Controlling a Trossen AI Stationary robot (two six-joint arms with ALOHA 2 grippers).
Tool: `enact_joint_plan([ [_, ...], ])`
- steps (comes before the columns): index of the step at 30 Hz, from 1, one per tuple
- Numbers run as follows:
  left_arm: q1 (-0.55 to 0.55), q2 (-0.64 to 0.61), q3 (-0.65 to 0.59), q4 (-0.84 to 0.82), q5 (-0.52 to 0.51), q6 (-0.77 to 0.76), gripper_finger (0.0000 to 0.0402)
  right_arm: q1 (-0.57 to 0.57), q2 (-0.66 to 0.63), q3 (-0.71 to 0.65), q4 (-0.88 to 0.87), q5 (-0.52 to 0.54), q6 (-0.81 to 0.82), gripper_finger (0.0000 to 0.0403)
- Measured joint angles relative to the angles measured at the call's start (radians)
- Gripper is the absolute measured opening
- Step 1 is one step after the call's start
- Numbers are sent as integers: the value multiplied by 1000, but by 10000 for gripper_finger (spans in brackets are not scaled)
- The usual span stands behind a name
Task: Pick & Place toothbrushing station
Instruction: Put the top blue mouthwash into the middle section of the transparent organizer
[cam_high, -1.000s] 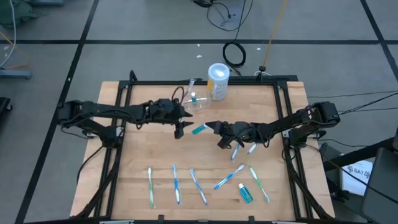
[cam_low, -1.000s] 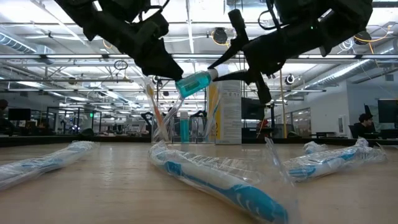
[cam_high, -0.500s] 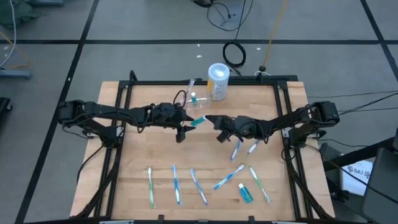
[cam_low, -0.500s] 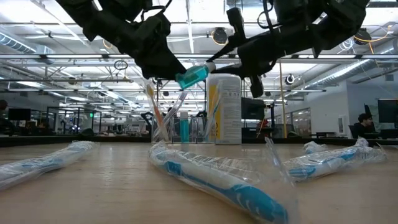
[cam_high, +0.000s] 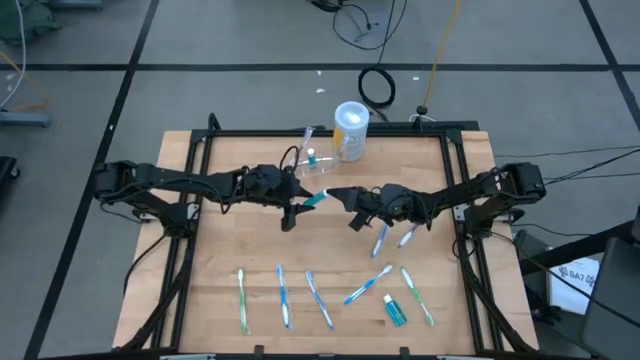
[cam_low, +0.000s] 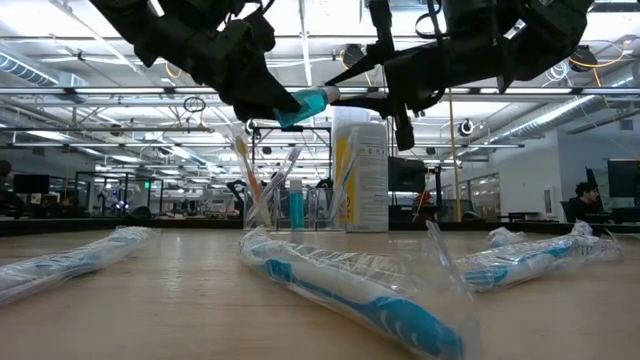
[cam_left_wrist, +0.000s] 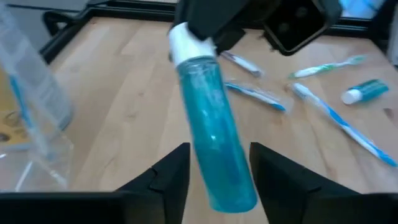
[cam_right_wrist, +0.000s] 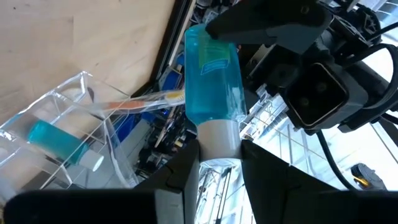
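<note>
- We see the left gripper (cam_high: 303, 201) above mid-table, its fingers (cam_left_wrist: 171, 177) either side of a blue tube (cam_left_wrist: 214, 146)'s body; we cannot tell if they grip it.
- The toothbrushing station (cam_high: 314, 167), a clear, colourless plastic cup holding a toothbrush and a blue tube, stands near the table's far edge beside the yellow container (cam_high: 351, 132).
- The right gripper (cam_high: 331, 196) clamps the blue tube's white cap.
</note>
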Motion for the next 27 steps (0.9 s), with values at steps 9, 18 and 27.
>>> enact_joint_plan([
  [9,1,0,0,-4,-17,12,91,0,0,0,-3,-7,39,117],
  [18,22,0,0,3,-29,19,99,0,0,0,2,14,316,149],
  [27,79,-30,0,51,-34,114,94,-2,0,0,84,365,437,178],
])
